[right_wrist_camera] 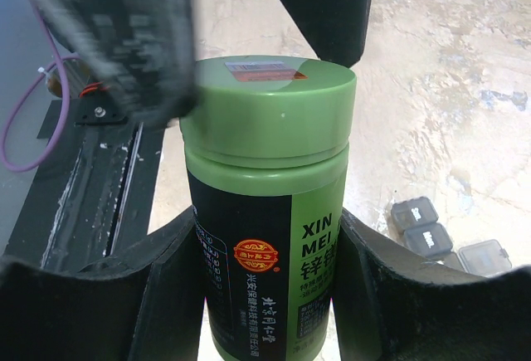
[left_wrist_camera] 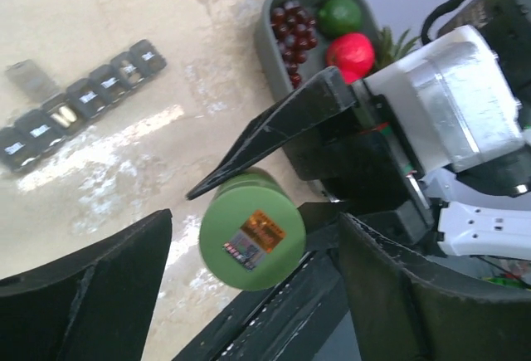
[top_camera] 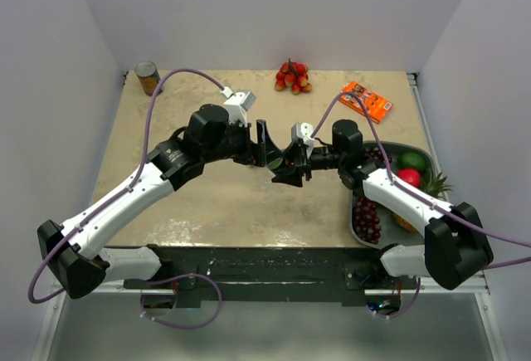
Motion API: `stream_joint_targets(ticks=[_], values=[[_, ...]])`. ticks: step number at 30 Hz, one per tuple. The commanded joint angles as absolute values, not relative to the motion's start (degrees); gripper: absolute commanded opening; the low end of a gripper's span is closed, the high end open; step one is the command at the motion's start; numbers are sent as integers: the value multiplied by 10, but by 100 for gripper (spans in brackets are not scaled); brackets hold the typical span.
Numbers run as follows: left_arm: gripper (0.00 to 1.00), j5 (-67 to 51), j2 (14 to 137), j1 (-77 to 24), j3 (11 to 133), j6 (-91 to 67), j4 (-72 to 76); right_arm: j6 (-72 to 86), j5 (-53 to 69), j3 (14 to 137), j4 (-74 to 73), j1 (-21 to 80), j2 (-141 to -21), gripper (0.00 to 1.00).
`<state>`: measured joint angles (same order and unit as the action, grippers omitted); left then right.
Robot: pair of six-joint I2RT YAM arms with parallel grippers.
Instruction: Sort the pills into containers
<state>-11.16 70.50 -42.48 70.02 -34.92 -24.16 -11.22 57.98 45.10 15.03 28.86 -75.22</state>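
Observation:
My right gripper (right_wrist_camera: 265, 295) is shut on the body of a small green bottle (right_wrist_camera: 270, 212) with a black-and-green label, holding it up above the table. Its green cap (left_wrist_camera: 251, 241) lies between the fingers of my left gripper (left_wrist_camera: 249, 303), which stands open with a gap on each side. In the top view both grippers meet at mid-table, left gripper (top_camera: 267, 152) against right gripper (top_camera: 292, 170). The containers (left_wrist_camera: 83, 100), a dark-grey strip of small lidded compartments, lie on the table beyond, one lid (left_wrist_camera: 29, 79) flipped open. The strip's end (right_wrist_camera: 431, 241) also shows. Pale pills are visible in the open compartment.
A grey tray (top_camera: 358, 212) of dark grapes, a green fruit and a red fruit sits at the right, by the right arm. A tin can (top_camera: 148, 77) stands at the back left. Red fruits (top_camera: 292, 77) and an orange packet (top_camera: 366, 101) lie at the back.

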Motion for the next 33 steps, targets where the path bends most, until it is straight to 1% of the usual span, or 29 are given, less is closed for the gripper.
stream_joint_targets(ticks=[1, 2, 4, 5, 7, 11, 13, 14, 16, 19, 20, 21, 23, 24, 25, 26, 27, 30, 32, 33], values=[[79, -73, 710, -429, 737, -339, -272, -123, 577, 475, 178, 291, -739, 0], [72, -76, 713, -430, 737, -338, -273, -124, 578, 475, 178, 291, -739, 0], [62, -87, 721, -432, 737, -330, -277, -123, 577, 475, 178, 291, -739, 0], [53, -90, 722, -431, 737, -326, -278, -122, 577, 475, 178, 291, -739, 0], [50, -103, 727, -431, 737, -310, -280, -122, 577, 475, 178, 290, -737, 0], [40, -134, 724, -432, 733, -262, -277, -123, 577, 476, 178, 291, -737, 0], [36, -179, 723, -432, 733, -210, -272, -123, 577, 476, 178, 291, -737, 0], [36, -191, 723, -431, 732, -194, -273, -123, 577, 476, 178, 290, -737, 0], [37, -213, 729, -427, 735, -161, -282, -123, 577, 476, 178, 291, -737, 0], [48, -274, 747, -413, 743, -127, -295, -122, 577, 476, 178, 290, -736, 0], [49, -292, 751, -408, 746, -116, -304, -122, 577, 476, 178, 291, -736, 0], [49, -322, 759, -403, 747, -103, -308, -123, 577, 476, 177, 291, -735, 0], [49, -334, 764, -389, 750, -68, -328, -123, 578, 476, 178, 290, -733, 0], [48, -352, 766, -386, 749, -37, -333, -122, 578, 476, 178, 290, -732, 0], [45, -362, 767, -378, 749, -20, -337, -122, 578, 476, 178, 291, -732, 0], [44, -364, 766, -374, 750, -5, -347, -123, 579, 476, 178, 290, -733, 0], [45, -371, 762, -372, 750, 33, -348, -123, 580, 476, 178, 290, -733, 0], [47, -386, 754, -361, 752, 82, -344, -123, 581, 476, 178, 291, -733, 0], [61, -374, 751, -359, 760, 81, -323, -123, 581, 476, 177, 290, -732, 0], [69, -347, 743, -360, 762, 56, -309, -123, 581, 476, 177, 291, -733, 0]])
